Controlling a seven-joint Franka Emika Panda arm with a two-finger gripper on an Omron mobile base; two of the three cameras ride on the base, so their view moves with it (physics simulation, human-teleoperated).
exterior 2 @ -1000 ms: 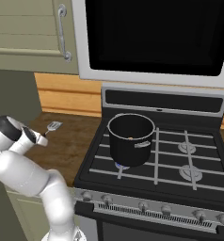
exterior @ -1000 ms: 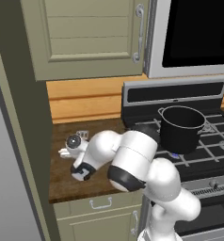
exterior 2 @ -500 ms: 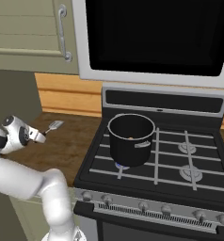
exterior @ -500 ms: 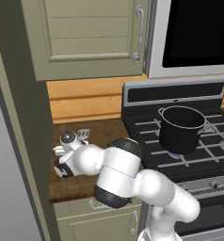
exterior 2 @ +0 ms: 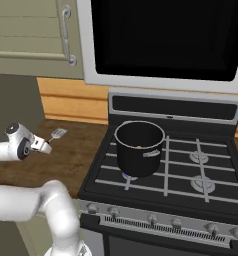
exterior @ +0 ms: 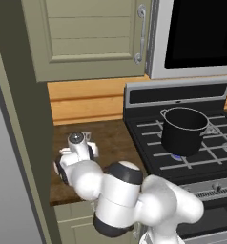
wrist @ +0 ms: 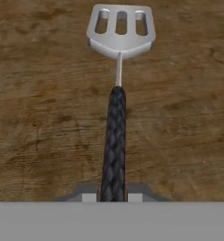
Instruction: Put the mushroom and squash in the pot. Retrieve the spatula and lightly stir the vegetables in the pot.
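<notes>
Low over the wooden bench (wrist: pixel 38 117), left of the stove (exterior 2: pixel 191 165), the tool (wrist: pixel 112 196) is pressed together on the spatula (wrist: pixel 117 113), pinching the near end of its black braided handle. Slotted silver head points away from the hand, over the brown wood; cannot tell if it rests on the surface or is just clear of it. Right base view: the spatula head (exterior 2: pixel 58 133) pokes out past the white wrist, over the bench beside the stove. Pot (exterior: pixel 184 131) stands upright on the front left burner, well apart from the tool. A small orange-tan patch, the squash (exterior 2: pixel 140 147), shows inside the pot. Mushroom not made out.
</notes>
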